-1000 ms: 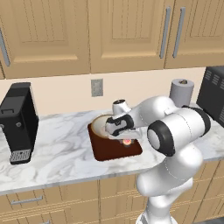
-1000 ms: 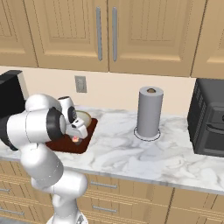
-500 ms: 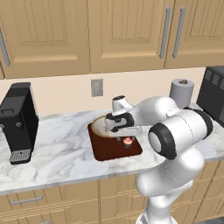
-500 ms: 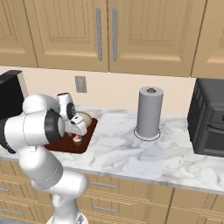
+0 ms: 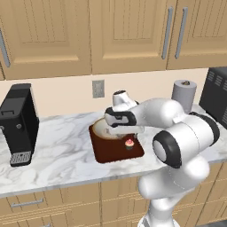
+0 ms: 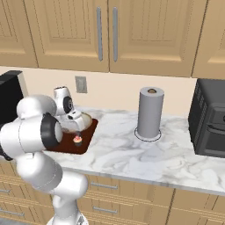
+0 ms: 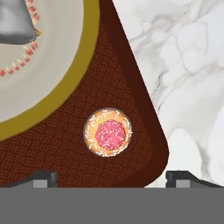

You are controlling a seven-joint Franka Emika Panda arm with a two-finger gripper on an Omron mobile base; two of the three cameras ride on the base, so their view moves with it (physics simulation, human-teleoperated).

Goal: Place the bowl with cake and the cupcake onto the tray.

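Hand view alone: cupcake point(image 7: 107, 132) top-down near tray point(image 7: 52, 148) corner

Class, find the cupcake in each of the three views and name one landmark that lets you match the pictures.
Left base view: cupcake right of centre, near the tray's front right corner, below the arm.
Right base view: cupcake left of centre, by the tray's front edge.
Hand view: cupcake seen from above, low centre, beside the bowl.
Shared landmark: the dark brown tray beneath it.
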